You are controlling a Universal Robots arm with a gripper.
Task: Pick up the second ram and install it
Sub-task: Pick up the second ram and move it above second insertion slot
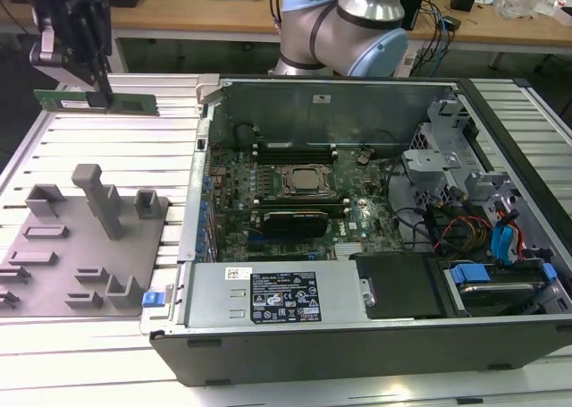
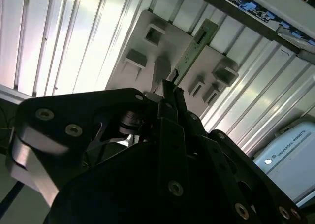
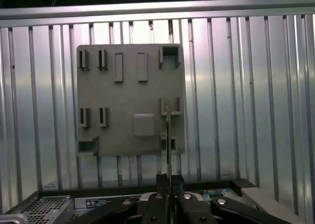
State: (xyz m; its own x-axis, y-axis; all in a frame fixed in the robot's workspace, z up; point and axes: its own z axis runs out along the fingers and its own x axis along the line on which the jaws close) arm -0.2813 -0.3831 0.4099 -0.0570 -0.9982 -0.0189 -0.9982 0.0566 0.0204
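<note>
While the second ram (image 1: 125, 103) is pinched by its long edge in the closed gripper (image 1: 105, 94), above the ribbed table (image 1: 107, 148) and apart from the grey fixture (image 1: 89, 237), it is best carried level and gripped firmly.

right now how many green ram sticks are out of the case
1: the long thin green circuit-board stick, clamped in the black gripper, to the exterior view's left of the open computer case. Others seated inside may be hidden.
</note>
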